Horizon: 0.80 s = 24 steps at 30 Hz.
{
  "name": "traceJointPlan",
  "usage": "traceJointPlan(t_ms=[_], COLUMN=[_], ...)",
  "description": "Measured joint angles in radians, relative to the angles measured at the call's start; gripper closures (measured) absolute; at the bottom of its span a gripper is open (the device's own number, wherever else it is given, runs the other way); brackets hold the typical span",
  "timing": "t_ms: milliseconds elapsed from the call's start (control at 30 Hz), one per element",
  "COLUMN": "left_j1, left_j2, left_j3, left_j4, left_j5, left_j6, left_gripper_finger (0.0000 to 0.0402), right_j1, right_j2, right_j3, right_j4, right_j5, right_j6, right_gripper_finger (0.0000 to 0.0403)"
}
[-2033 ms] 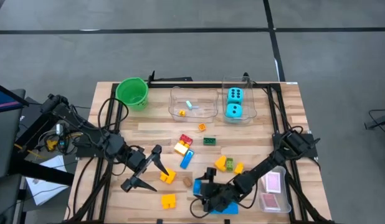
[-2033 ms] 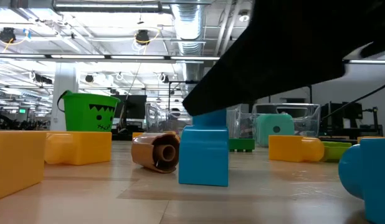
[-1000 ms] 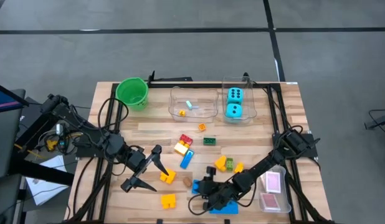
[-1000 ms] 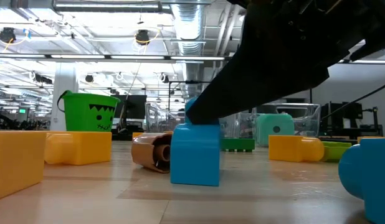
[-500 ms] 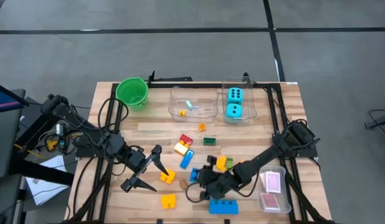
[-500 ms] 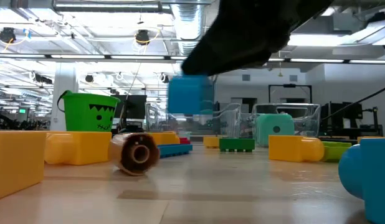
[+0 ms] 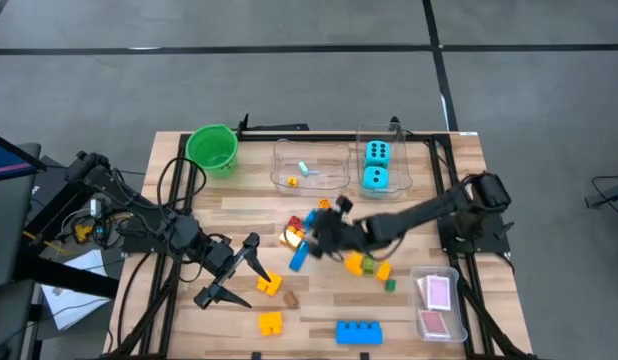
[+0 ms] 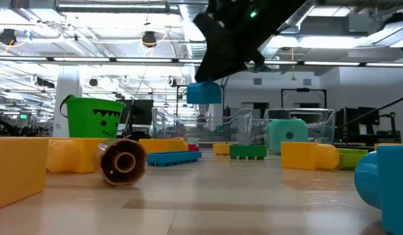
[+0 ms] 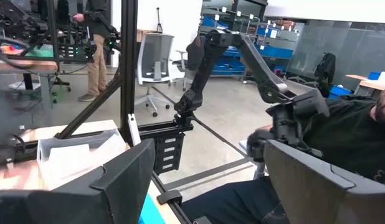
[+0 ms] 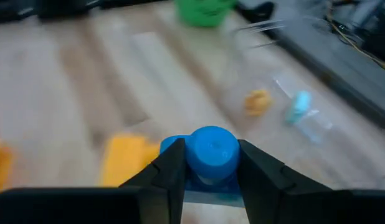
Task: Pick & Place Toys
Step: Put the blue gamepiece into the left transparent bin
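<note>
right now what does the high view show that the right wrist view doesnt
Only the high view shows the left gripper, open and waiting at the table's near left, the two cyan dice in their clear plastic tub, the long blue studded block near the front edge, and the pink playing cards.

Only the right wrist view shows the round stud on the small blue plastic block pinched between the fingers.

Both show the right gripper carrying that block, and the green bucket.

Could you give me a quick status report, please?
Right gripper shut on blue block, airborne mid-table. Left gripper open, idle. Nothing in the way.
</note>
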Motion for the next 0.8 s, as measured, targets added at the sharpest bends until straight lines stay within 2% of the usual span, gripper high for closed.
traceJointPlan(t_ms=[167,233,533,800], left_j1=[0.000,0.000,-0.053,-0.138], left_j2=[0.000,0.000,0.012,0.012], left_j3=[0.000,0.000,0.000,0.000], left_j4=[-0.007,-0.025,-0.097,-0.089], left_j5=[0.000,-0.005,-0.130,-0.264], left_j6=[-0.011,-0.029,-0.117,-0.124], left_gripper_finger=[0.0103,0.0103,0.0103,0.0103], right_j1=[-0.154,-0.211,-0.455,-0.541], right_j2=[-0.022,-0.022,-0.014,-0.014], right_j3=[0.000,0.000,0.000,0.000], right_j4=[0.028,0.061,0.127,0.094], right_j5=[-0.013,-0.048,-0.210,-0.283], right_j6=[0.007,0.008,0.016,0.018], right_gripper_finger=[0.0290,0.0293,0.0292,0.0291])
